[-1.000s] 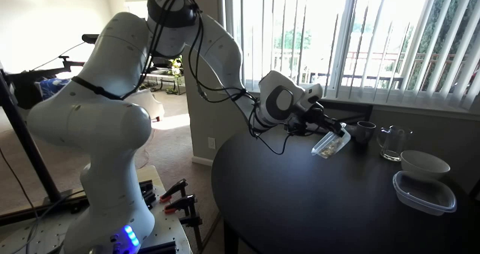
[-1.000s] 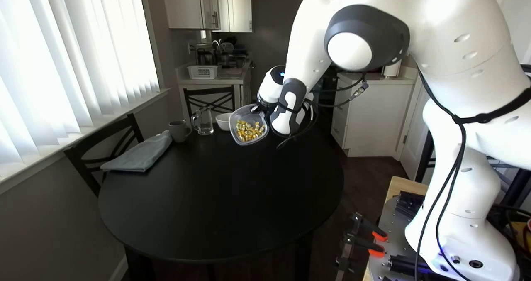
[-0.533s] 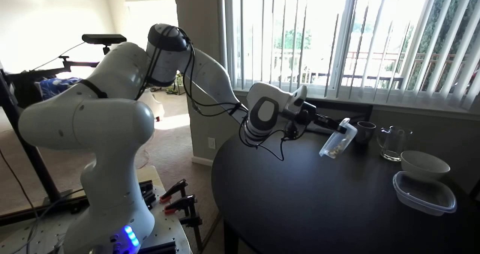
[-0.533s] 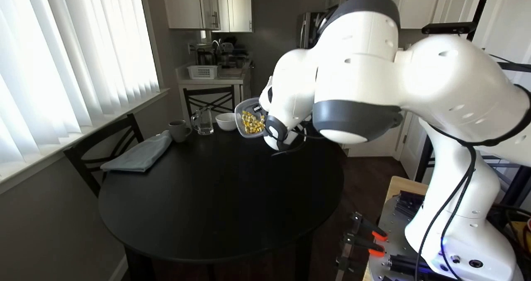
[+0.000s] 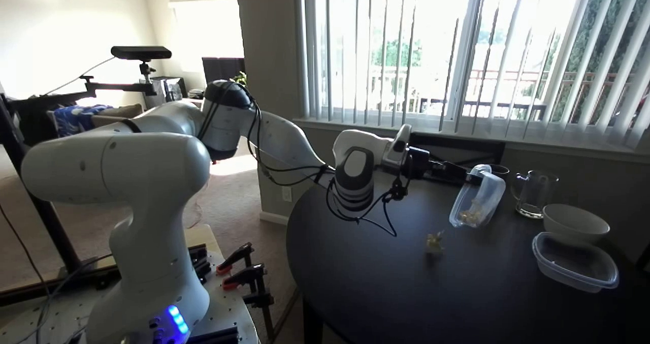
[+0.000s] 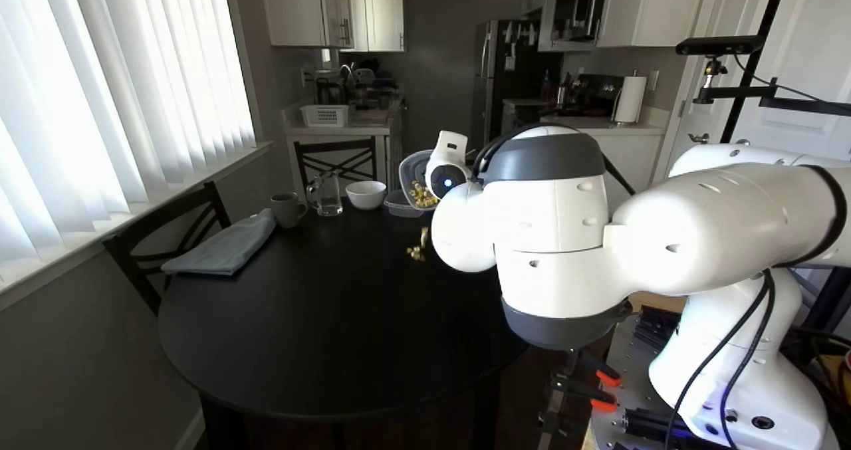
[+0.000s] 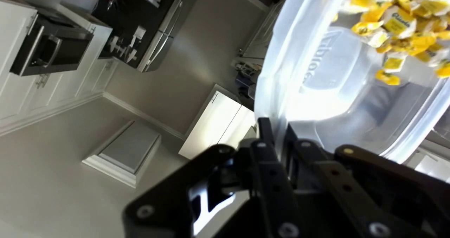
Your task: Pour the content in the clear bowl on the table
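The clear bowl point(image 5: 481, 196) is tilted steeply above the far part of the dark round table point(image 5: 386, 283). It also shows in the other frames, in an exterior view point(image 6: 413, 171) and in the wrist view point(image 7: 337, 69). My gripper point(image 7: 277, 130) is shut on its rim, one finger on each side of the wall. In an exterior view the gripper point(image 5: 473, 178) holds it from the upper side. The content, yellow and white wrapped pieces point(image 7: 400, 27), is gathered at the bowl's low side. A small blurred cluster of pieces point(image 5: 434, 242) is outside, below the rim, falling or at the table surface point(image 6: 416, 253).
A larger clear container point(image 5: 574, 262) and a whitish bowl point(image 5: 574, 221) stand on the table near the held bowl. A glass mug point(image 5: 535, 194), a grey mug point(image 6: 286, 209) and a folded cloth point(image 6: 226, 245) lie toward the window side. Dark chairs point(image 6: 166, 237) stand round the table.
The gripper has risen a little and reached outward. The bowl has moved away from the robot base and tipped further. Some pieces have left it and show below the rim.
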Tool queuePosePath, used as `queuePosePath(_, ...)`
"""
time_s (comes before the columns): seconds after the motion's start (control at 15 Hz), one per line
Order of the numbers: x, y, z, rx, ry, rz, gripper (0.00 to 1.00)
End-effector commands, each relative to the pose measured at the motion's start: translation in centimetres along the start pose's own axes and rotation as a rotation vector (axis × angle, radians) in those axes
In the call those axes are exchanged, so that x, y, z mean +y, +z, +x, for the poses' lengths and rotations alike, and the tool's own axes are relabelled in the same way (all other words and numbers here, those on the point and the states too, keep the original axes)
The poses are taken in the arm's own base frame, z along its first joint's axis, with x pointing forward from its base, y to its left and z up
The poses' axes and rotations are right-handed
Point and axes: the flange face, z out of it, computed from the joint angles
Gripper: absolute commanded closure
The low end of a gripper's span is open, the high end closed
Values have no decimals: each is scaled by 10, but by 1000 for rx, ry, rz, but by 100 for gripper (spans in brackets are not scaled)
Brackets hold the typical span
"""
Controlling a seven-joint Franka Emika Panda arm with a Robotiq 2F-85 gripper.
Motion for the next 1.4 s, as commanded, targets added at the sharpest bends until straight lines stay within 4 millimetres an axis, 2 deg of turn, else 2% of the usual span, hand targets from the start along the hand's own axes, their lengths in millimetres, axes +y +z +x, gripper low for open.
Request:
queuePosePath(0.0,58,-8,10,67,-110,-85,98)
queuePosePath(0.2,97,-10,14,119,-171,-158,98)
queuePosePath(0.27,101,-21,38,119,-177,-170,98)
queuePosePath(0.4,111,-24,47,136,-207,-200,98)
queuePosePath(0.53,110,-29,55,146,-227,-211,98)
queuePosePath(0.93,99,-31,50,137,-213,-202,98)
queuePosePath(1.07,104,-34,58,149,-199,-217,98)
queuePosePath(1.13,116,-39,76,177,-172,-241,98)
queuePosePath(1.33,112,-36,68,163,-160,-235,98)
